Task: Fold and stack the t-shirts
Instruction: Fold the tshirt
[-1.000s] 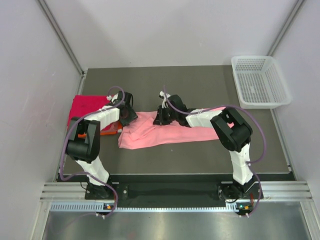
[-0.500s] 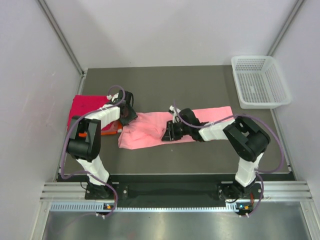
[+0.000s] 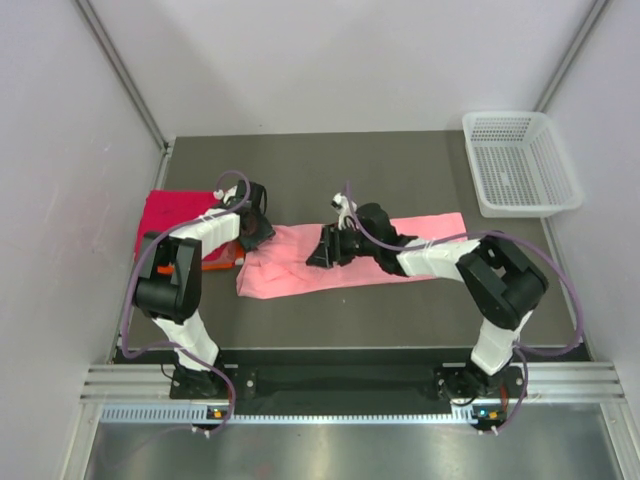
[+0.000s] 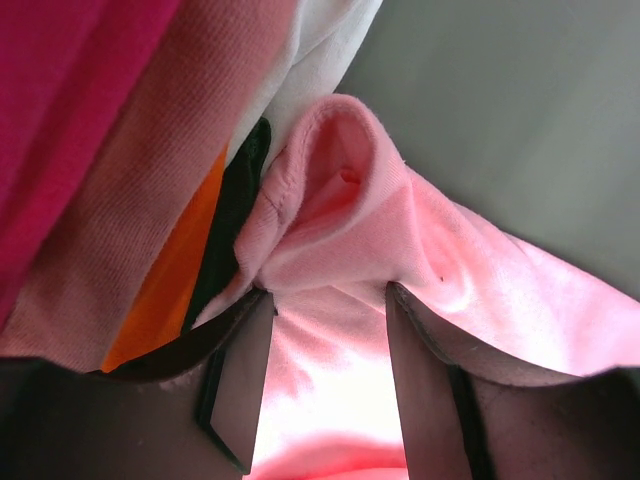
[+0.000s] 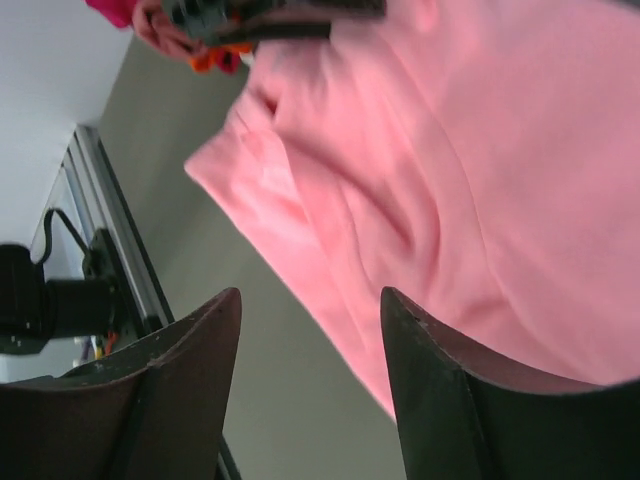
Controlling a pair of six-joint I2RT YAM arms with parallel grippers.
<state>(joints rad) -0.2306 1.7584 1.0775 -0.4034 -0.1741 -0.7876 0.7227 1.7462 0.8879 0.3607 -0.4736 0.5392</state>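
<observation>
A salmon-pink t-shirt [image 3: 290,270] lies as a long band across the middle of the table. My left gripper [image 3: 255,232] rests on its left end, beside the stacked magenta-red t-shirt [image 3: 170,215] and orange t-shirt [image 3: 215,262]. In the left wrist view its fingers [image 4: 240,370] stand apart, open, with bunched pink cloth [image 4: 450,270] under and between them. My right gripper [image 3: 322,250] hovers over the middle of the band, open and empty, above the shirt's near edge [image 5: 470,170] and bare table.
A white mesh basket [image 3: 522,207] stands at the back right corner. The magenta cloth [image 4: 70,90] and orange cloth [image 4: 165,280] sit close against the left gripper. White walls enclose the dark table on three sides.
My right gripper swung from the shirt's far edge toward its near edge, opened and let go of the pink cloth, then drew back a little. The left gripper has not moved.
</observation>
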